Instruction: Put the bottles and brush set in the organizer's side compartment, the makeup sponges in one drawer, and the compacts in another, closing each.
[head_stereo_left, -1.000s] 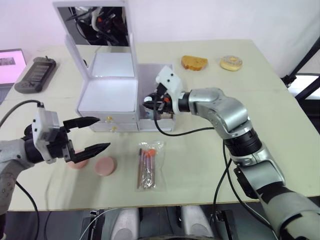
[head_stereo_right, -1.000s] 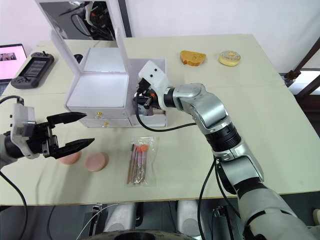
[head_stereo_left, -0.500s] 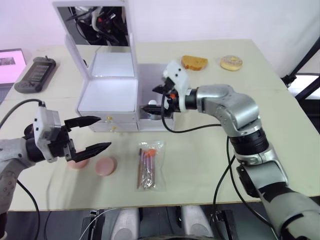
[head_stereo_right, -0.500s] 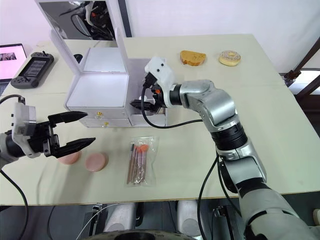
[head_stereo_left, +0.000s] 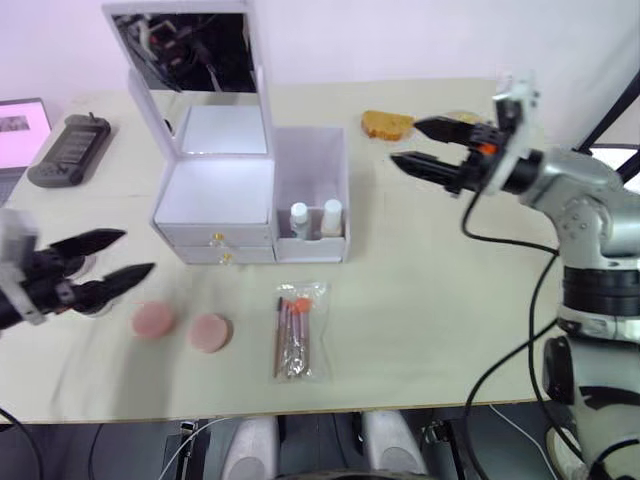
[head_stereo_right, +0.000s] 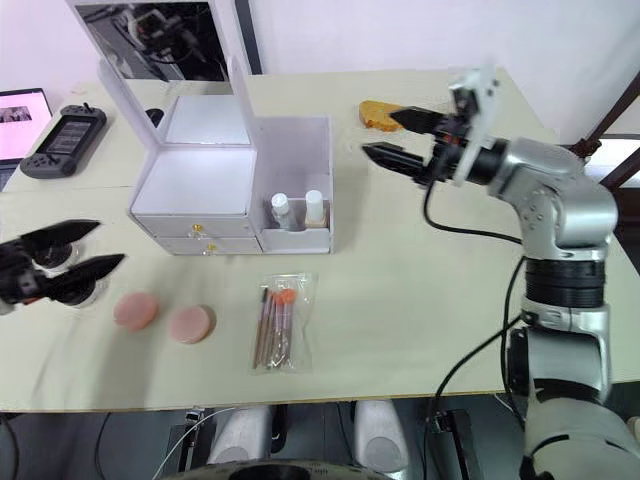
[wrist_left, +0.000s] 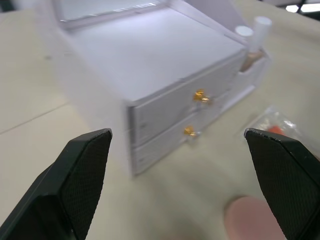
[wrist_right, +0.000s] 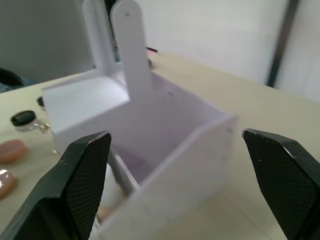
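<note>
In the left eye view my right gripper (head_stereo_left: 424, 145) hangs spread and empty at the upper right of the frame, over the table (head_stereo_left: 420, 290) beside a piece of toast (head_stereo_left: 388, 124). My left gripper (head_stereo_left: 113, 256) is at the left edge, fingers apart, holding nothing. The organizer (head_stereo_left: 250, 190) stands upper centre with its mirror lid up and both drawers shut; the two bottles (head_stereo_left: 314, 218) stand upright in the side compartment (head_stereo_left: 312, 160). The brush set (head_stereo_left: 296, 329) lies below centre, the two makeup sponges (head_stereo_left: 182, 326) to its left.

In the left wrist view my fingers (wrist_left: 75, 185) frame the gold-knobbed drawers (wrist_left: 192, 112).

In the right wrist view a compact (wrist_right: 23, 120) sits at the left edge beyond the organizer.
</note>
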